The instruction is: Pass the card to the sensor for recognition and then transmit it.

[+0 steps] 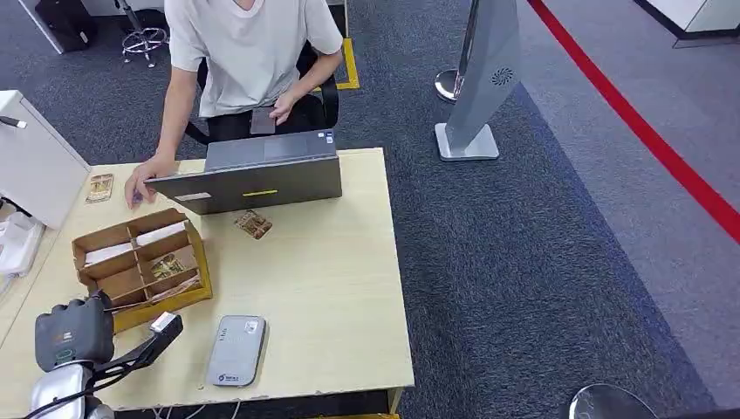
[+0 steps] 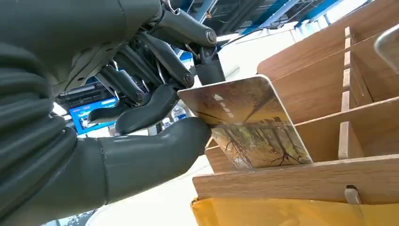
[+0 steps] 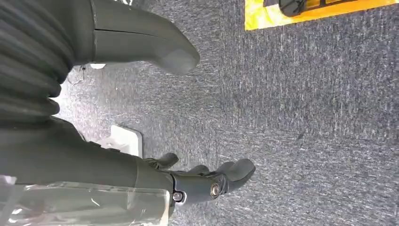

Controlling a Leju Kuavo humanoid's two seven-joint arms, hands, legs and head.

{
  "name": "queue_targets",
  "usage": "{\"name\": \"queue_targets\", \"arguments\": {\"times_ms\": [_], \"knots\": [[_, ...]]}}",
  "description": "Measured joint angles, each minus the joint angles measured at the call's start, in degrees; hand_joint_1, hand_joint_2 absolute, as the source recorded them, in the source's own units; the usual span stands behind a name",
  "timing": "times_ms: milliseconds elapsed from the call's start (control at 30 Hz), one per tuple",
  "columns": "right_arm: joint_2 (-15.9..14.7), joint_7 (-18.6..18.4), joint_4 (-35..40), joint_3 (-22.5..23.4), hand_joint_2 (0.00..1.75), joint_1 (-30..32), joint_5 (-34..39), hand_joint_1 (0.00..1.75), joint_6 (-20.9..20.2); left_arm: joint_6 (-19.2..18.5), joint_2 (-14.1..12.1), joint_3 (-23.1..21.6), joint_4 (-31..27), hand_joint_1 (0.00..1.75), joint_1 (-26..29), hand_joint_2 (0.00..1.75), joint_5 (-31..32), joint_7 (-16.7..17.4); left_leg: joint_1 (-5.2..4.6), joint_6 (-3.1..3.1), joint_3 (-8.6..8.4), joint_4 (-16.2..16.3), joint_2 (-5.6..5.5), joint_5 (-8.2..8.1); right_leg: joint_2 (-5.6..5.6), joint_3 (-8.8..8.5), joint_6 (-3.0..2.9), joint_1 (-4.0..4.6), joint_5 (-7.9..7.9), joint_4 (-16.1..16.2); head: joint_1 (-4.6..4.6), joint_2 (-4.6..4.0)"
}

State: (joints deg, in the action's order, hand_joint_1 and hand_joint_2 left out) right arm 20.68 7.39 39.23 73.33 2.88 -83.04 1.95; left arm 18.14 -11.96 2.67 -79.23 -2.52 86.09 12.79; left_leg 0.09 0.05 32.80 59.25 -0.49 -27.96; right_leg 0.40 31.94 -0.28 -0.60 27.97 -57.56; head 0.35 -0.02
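Bare tabletop (image 1: 323, 288) lay right of the divided wooden box (image 1: 140, 262), bounded by the laptop (image 1: 253, 179) behind and the grey sensor (image 1: 236, 351) in front.

From high on the robot, the head view looks forward and down across a pale table (image 1: 332, 288) to a seated person (image 1: 249, 61) and grey carpet (image 1: 541, 262). The left wrist view sits tight behind the left hand (image 2: 155, 117) at the wooden organizer (image 2: 329, 113), which the head view (image 1: 140, 262) shares. The right wrist view looks past the right hand (image 3: 188, 179) down at that carpet (image 3: 306, 117).
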Motion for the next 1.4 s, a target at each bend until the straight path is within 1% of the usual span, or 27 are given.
{"name": "queue_targets", "arguments": {"times_ms": [167, 333, 533, 633, 733, 800, 867, 967, 1067, 1167, 1400], "knots": [[0.00, 0.09, -0.02, 0.76, 1.75, -0.36, -0.63, 0.00, 0.00, 0.00, 0.02, 0.02, -0.02, 1.75, -0.52, 1.75, 0.07, 0.00, 0.00, 0.01, 0.00, 0.00, 0.00, 0.01, 0.00, 0.01, 0.00, 0.00, 0.00, 0.00, 0.00, 0.02], [0.00, 0.20, -0.11, 1.03, 1.75, -0.60, -0.76, 0.00, -0.02, -1.86, 0.11, 0.00, -0.74, 1.75, -1.45, 1.75, 0.09, 0.00, 0.00, 0.01, -0.01, 0.00, 0.00, 0.01, 0.01, 0.01, 0.00, 0.00, -0.01, 0.00, 0.00, 0.00], [0.00, 0.20, -0.13, 1.31, 1.75, -0.81, -0.98, 0.00, -0.02, -2.74, 0.35, 0.00, -1.36, 1.75, -1.99, 1.75, 0.09, 0.00, 0.00, 0.01, -0.02, 0.00, 0.01, 0.01, 0.02, 0.03, 0.00, 0.00, 0.00, 0.00, 0.00, 0.02], [0.00, 0.20, -0.22, 1.73, 1.75, -0.93, -1.70, 0.00, 0.00, -6.15, 0.63, -0.39, -2.76, 1.75, -2.43, 1.75, 0.00, 0.00, 0.00, 0.02, -0.01, 0.01, 0.00, 0.02, 0.00, 0.03, 0.00, 0.00, 0.00, 0.00, 0.00, 0.00], [0.00, 0.07, -0.28, 2.25, 1.75, -1.17, -2.34, 0.00, 0.09, -11.44, 0.98, -1.90, -5.21, 1.75, -3.70, 1.75, -0.07, 0.20, 0.00, 0.04, -0.01, 0.01, 0.00, 0.04, 0.00, 0.02, 0.00, 0.00, -0.01, 0.00, 0.00, 0.02], [0.00, -0.04, -0.31, 2.45, 1.75, -1.31, -2.69, 0.00, 0.11, -14.39, 1.05, -3.76, -7.11, 1.75, -4.98, 1.75, -0.15, 0.63, -0.01, 0.03, -0.01, 0.02, 0.00, 0.05, 0.00, 0.01, 0.05, 0.00, -0.04, 0.00, 0.00, 0.00], [0.00, -0.20, -0.33, 2.67, 1.75, -1.44, -2.69, 0.00, 0.09, -16.30, 1.05, -5.77, -8.71, 1.75, -6.46, 1.75, -0.22, 1.00, -0.01, 0.05, -0.01, 0.02, -0.01, 0.07, -0.02, 0.00, 0.05, 0.00, -0.05, 0.00, 0.00, 0.00], [0.00, -0.20, -0.37, 2.75, 1.75, -1.49, -2.73, 0.00, 0.07, -17.79, 0.85, -8.07, -10.38, 1.75, -8.61, 1.75, -0.33, 1.44, -0.01, 0.05, -0.01, 0.02, -0.01, 0.07, -0.01, -0.01, 0.04, 0.00, -0.07, 0.00, 0.00, 0.00], [0.00, -0.18, -0.50, 2.80, 1.75, -1.49, -2.97, 0.00, 0.09, -19.10, 0.46, -9.35, -11.43, 1.75, -10.44, 1.75, -0.57, 1.46, -0.01, 0.05, -0.02, 0.02, -0.01, 0.08, 0.00, 0.00, 0.03, 0.00, -0.07, 0.00, 0.00, 0.00], [0.00, -0.20, -0.59, 2.82, 1.75, -1.50, -3.26, 0.00, 0.11, -19.69, 0.13, -9.83, -12.13, 1.75, -11.40, 1.75, -0.66, 1.46, 0.00, 0.04, -0.01, 0.02, 0.00, 0.08, 0.01, 0.02, 0.03, 0.00, -0.07, 0.00, 0.00, 0.00], [0.00, -0.48, -0.72, 2.93, 1.75, -1.53, -3.50, 0.00, 0.18, -19.78, -0.44, -10.73, -12.57, 1.75, -12.46, 1.75, -0.98, 1.64, 0.00, 0.04, 0.00, 0.01, 0.00, 0.08, 0.02, 0.03, 0.03, 0.00, -0.07, 0.00, 0.00, 0.00]]}}
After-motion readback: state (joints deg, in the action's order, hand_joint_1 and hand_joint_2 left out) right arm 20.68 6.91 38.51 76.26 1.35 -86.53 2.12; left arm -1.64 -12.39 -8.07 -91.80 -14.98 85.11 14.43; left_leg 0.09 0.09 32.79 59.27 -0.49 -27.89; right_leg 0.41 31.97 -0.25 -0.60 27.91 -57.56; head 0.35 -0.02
